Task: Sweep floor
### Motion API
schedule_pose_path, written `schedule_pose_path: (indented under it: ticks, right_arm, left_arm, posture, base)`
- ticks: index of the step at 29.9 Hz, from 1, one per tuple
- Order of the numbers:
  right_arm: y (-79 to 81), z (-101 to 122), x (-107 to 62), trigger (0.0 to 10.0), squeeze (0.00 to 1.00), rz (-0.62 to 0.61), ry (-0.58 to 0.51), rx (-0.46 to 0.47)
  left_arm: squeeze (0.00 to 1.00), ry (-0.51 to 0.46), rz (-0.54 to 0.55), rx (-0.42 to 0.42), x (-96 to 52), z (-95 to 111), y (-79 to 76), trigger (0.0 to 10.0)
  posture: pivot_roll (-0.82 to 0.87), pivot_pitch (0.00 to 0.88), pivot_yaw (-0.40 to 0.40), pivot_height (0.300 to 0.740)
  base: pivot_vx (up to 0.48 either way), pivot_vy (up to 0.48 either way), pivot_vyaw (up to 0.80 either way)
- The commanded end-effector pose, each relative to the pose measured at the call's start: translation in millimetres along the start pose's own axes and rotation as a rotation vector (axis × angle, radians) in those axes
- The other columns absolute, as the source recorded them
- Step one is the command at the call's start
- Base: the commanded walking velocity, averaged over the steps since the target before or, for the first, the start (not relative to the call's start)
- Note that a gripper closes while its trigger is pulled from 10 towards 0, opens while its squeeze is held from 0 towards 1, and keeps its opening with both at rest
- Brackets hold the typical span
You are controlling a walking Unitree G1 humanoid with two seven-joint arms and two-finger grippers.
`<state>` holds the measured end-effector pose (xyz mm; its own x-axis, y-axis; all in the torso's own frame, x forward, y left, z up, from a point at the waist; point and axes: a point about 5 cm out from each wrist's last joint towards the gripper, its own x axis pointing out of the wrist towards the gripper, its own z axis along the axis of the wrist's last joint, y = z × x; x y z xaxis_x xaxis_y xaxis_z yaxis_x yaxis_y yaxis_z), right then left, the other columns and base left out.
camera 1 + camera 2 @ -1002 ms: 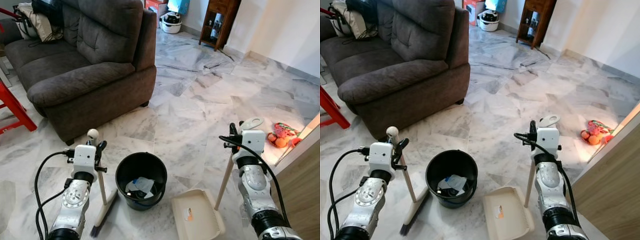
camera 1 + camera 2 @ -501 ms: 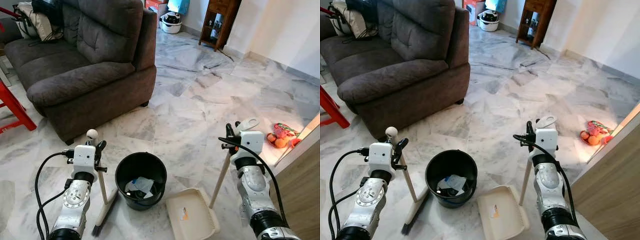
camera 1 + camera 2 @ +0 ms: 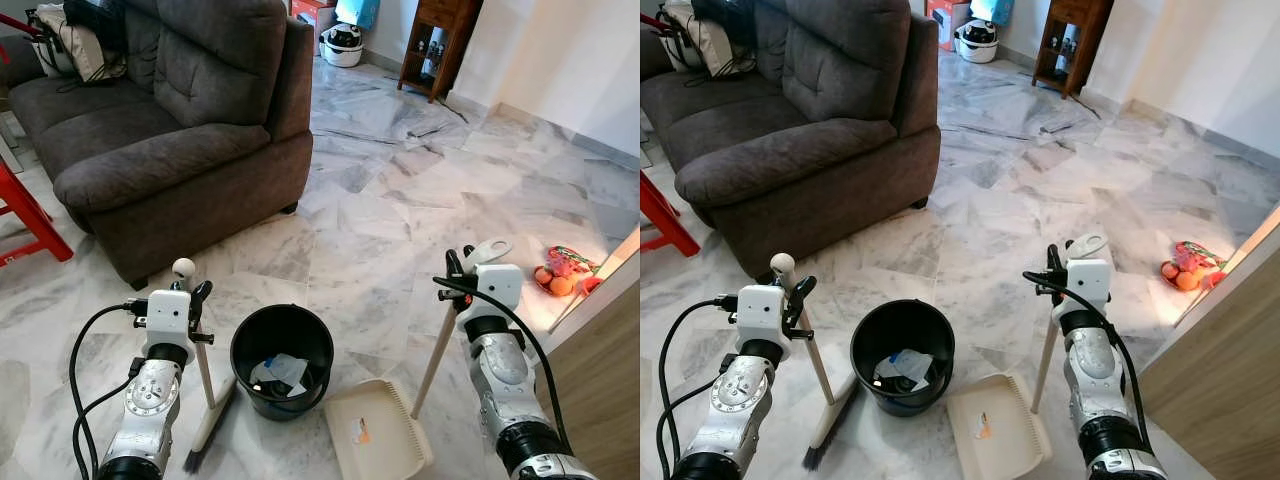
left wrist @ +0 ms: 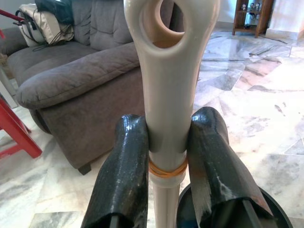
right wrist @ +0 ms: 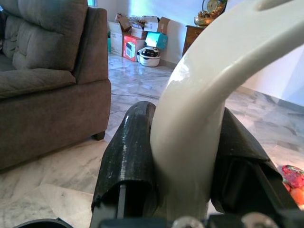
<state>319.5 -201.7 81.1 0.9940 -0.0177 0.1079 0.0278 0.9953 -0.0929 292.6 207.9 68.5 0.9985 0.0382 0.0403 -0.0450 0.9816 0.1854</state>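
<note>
The broom [image 3: 205, 400] stands nearly upright on the marble floor [image 3: 380, 230], bristles down just left of the black bin [image 3: 282, 360]. The left gripper [image 4: 166, 156] is clamped on its cream handle near the top, both fingers [image 4: 124, 175] pressed against the shaft. The dustpan [image 3: 376, 440] lies flat on the floor just right of the bin, its long handle slanting up to the right gripper [image 5: 185, 161], whose jaws are closed around the handle's curved top. The bin holds what looks like crumpled paper. A grey sofa [image 3: 170, 130] stands beyond, and some fruit [image 3: 562, 272] lies far right.
</note>
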Motion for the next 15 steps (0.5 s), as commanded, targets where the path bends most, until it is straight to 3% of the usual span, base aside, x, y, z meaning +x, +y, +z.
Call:
schedule_pose_path:
  ticks: [1, 15]
  right_arm:
    - [-1.4, 7.2, 4.5, 10.0, 0.0, -0.005, -0.037, 0.003]
    - [-1.2, 6.9, 4.8, 10.0, 0.0, -0.002, -0.036, 0.001]
  left_arm:
    - [0.0, -0.054, 0.008, -0.001, 5.8, 11.0, 1.0, 10.0]
    - [0.0, -0.059, 0.007, -0.002, 6.2, 12.0, -0.1, 10.0]
  posture:
    - [0.02, 0.0, -0.088, 0.74]
    - [0.02, 0.0, -0.089, 0.74]
  base:
    - [0.0, 0.0, 0.0]
    - [0.0, 0.0, 0.0]
